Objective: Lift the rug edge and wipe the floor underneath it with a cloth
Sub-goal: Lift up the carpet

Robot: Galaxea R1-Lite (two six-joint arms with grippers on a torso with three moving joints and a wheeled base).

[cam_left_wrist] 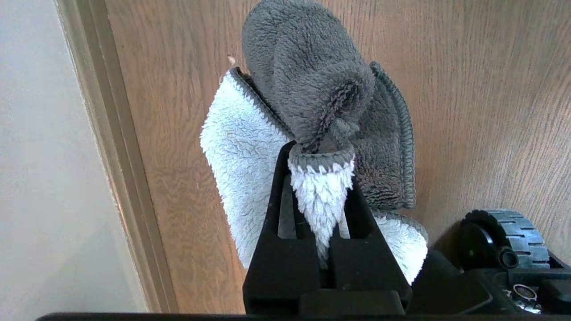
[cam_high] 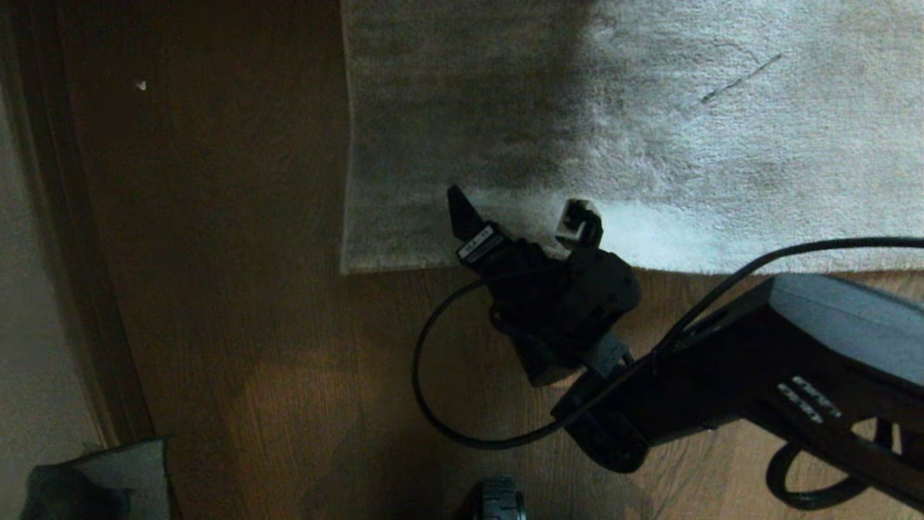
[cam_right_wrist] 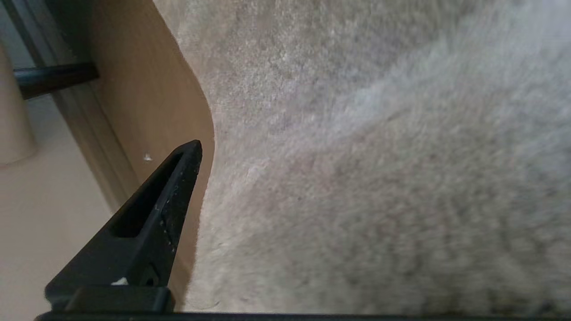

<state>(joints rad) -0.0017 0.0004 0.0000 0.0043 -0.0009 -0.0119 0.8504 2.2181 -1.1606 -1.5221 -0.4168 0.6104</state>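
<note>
My right gripper [cam_high: 520, 213] hangs over the near rug edge [cam_high: 404, 266] with its fingers [cam_right_wrist: 147, 223] spread wide and nothing between them, so the rug lies flat and the lift is, as I judge it, not yet begun. My left gripper [cam_left_wrist: 322, 178] is parked low at my left side, its fingers pressed together on the cloth [cam_left_wrist: 312, 102], which hangs above bare floor [cam_high: 238, 303]. Everything is left: seize the hem, raise it, wipe beneath.
</note>
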